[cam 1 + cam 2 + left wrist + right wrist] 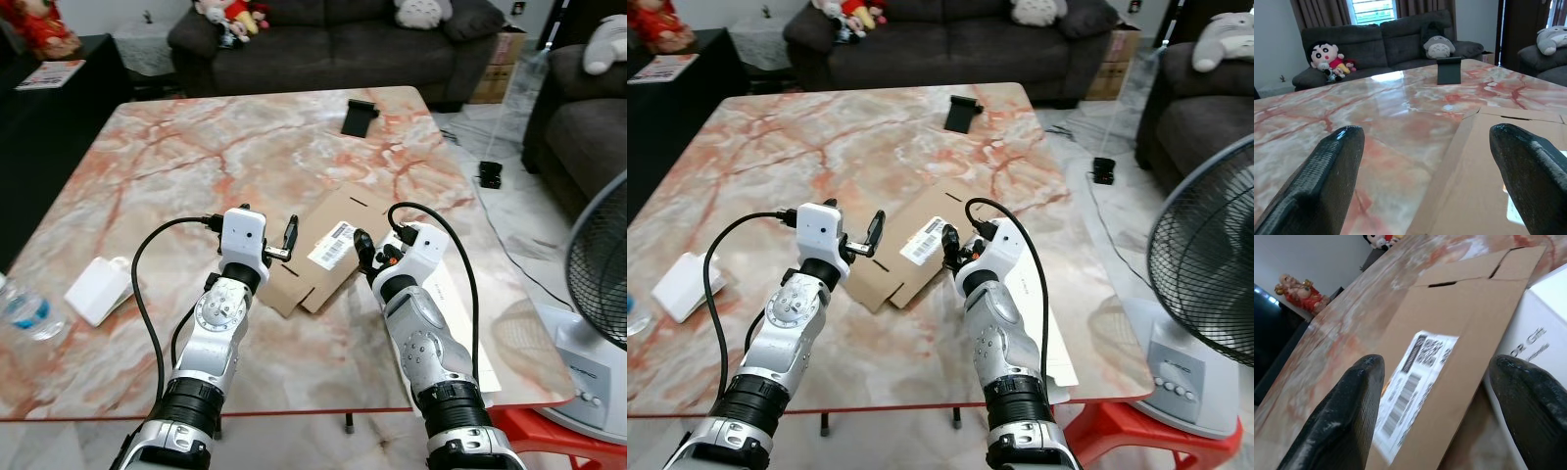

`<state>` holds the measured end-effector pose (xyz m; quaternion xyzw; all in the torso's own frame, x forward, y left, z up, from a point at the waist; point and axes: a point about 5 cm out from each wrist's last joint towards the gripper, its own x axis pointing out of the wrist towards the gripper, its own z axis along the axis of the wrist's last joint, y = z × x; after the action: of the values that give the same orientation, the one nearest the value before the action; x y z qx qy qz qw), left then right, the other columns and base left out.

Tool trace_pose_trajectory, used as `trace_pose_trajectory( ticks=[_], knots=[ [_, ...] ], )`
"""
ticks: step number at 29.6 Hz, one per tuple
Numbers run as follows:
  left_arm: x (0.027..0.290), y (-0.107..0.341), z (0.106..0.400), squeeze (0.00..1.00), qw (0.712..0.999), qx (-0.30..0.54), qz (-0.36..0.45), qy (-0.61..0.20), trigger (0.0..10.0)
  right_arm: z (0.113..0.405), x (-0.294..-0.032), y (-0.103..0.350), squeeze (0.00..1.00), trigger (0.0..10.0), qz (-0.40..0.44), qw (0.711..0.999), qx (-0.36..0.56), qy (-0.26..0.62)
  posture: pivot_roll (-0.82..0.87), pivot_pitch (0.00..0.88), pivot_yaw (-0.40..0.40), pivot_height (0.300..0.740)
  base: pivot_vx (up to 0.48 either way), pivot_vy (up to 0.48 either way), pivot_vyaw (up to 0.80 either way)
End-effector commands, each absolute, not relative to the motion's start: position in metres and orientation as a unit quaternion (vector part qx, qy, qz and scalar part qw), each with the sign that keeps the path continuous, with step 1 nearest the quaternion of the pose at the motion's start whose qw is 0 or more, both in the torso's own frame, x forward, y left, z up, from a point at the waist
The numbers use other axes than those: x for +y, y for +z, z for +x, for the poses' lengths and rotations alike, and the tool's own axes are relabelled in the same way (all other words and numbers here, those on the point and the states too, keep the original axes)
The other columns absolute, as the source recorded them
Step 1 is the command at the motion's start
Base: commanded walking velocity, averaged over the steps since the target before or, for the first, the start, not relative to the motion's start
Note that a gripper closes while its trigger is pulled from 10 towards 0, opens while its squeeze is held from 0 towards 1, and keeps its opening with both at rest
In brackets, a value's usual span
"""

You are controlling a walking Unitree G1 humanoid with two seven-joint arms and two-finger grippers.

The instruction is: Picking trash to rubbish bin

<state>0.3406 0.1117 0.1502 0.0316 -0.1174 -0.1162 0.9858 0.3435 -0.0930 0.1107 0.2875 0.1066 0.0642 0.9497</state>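
A flattened brown cardboard box (343, 211) with a white shipping label (331, 243) lies on the marble table (196, 157) just ahead of both arms. My left gripper (285, 243) is open, low over the cardboard's left edge; the left wrist view shows its two fingers (1327, 171) wide apart, with cardboard (1488, 196) and bare marble between them. My right gripper (366, 251) is open over the cardboard's right part, the label (1415, 377) lying between its fingers. Neither holds anything.
A white paper bag (98, 289) and a plastic bottle (24, 315) lie at the table's left edge. A flat white box (458, 299) sits under my right forearm. Beyond are a black stand (359, 117) and a sofa (333, 44); a fan (598, 264) and a red stool (558, 436) are at the table's near right corner.
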Motion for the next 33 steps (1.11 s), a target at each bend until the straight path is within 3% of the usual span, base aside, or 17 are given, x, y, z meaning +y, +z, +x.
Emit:
trace_pose_trajectory(
  ticks=[1, 33],
  knots=[
    [0.112, 0.148, 0.341, 0.0, 0.987, -0.107, 0.025, -0.119, 10.0, 0.342, -0.079, 0.113, 0.0, 10.0, 0.303, 0.943, 0.111, 0.083, 0.1, 0.092, 0.044, 0.74, 0.0, 0.0, 0.0],
    [0.109, 0.145, 0.339, 0.0, 0.988, -0.081, 0.025, -0.128, 10.0, 0.334, -0.067, 0.094, 0.0, 10.0, 0.329, 0.923, 0.162, 0.119, 0.13, 0.128, 0.038, 0.74, 0.0, 0.0, 0.0]
  ],
)
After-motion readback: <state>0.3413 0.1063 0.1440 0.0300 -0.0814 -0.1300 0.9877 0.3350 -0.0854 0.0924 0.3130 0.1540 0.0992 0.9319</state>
